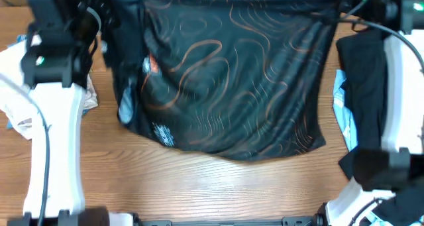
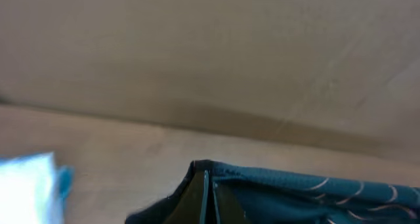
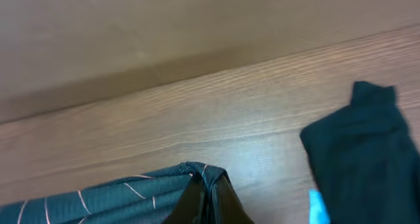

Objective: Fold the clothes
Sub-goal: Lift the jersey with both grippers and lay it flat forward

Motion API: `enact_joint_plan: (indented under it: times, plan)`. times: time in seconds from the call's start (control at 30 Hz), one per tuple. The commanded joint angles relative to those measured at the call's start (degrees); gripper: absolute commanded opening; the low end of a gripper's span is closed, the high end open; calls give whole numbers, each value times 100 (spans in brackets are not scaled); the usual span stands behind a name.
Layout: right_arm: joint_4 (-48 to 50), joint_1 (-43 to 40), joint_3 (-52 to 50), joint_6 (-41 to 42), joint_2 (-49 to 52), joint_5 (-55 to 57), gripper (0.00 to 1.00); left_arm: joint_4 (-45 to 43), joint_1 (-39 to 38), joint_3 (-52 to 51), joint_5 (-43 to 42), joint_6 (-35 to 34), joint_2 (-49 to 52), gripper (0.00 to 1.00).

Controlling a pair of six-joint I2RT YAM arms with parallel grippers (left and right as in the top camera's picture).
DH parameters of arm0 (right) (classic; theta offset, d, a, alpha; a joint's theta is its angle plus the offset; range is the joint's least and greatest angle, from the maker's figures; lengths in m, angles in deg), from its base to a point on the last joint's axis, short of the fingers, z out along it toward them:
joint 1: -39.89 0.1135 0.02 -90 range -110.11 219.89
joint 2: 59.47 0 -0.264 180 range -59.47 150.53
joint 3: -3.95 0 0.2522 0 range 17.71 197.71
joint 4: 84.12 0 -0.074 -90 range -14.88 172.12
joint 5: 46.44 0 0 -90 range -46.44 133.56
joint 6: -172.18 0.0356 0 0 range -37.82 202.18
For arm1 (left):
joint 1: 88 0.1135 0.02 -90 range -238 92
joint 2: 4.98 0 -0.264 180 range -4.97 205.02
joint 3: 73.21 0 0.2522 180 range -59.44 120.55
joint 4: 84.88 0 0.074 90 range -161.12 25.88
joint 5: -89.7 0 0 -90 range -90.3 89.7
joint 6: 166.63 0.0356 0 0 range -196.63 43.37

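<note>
left gripper [image 2: 207, 186] tight on jersey [image 2: 315, 184]: wrist-view only

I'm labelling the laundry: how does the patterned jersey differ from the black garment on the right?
The jersey has orange contour lines and logos; the black garment is plain. The jersey is spread wide, its corners pinched by the left end effector and right end effector; the black garment lies bunched, ungripped. Both are dark cloth.

The overhead camera looks straight down on the light-brown wooden desk [image 1: 199, 186], framing the whole black jersey with thin orange contour lines [image 1: 225, 73]. Both wrist cameras sit low and very close at the desk's far edge, facing outward. Each shares one far jersey corner with the overhead: left [image 2: 315, 184], right [image 3: 98, 198].
</note>
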Motion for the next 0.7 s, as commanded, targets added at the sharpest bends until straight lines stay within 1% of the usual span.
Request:
enact_joint_plan:
  times: [0.0,0.07,0.13,0.23,0.37,0.47,0.53,0.67]
  plan:
    - [365,-125,127,87,-223,501,4,-542,79,402,-151,85,74,4]
    - [428,-129,369,90,-271,595,4,-702,79,787,-199,103,61,4]
    - [297,-127,745,105,-302,763,4,-542,81,1327,-199,254,44,4]
    - [-160,-127,1322,90,-308,920,4,201,81,2203,-190,577,42,4]
    - [-866,-129,1521,-48,-308,1069,4,1744,74,2922,-221,595,39,4]
    - [-1578,-129,1447,-46,-278,1163,4,2846,74,2927,-254,592,66,4]
    - [-1908,-127,1292,-48,-258,1167,4,3580,68,2800,-428,595,155,4]
    - [-2332,-131,710,-52,-256,1244,4,4559,17,2208,-988,767,483,4]
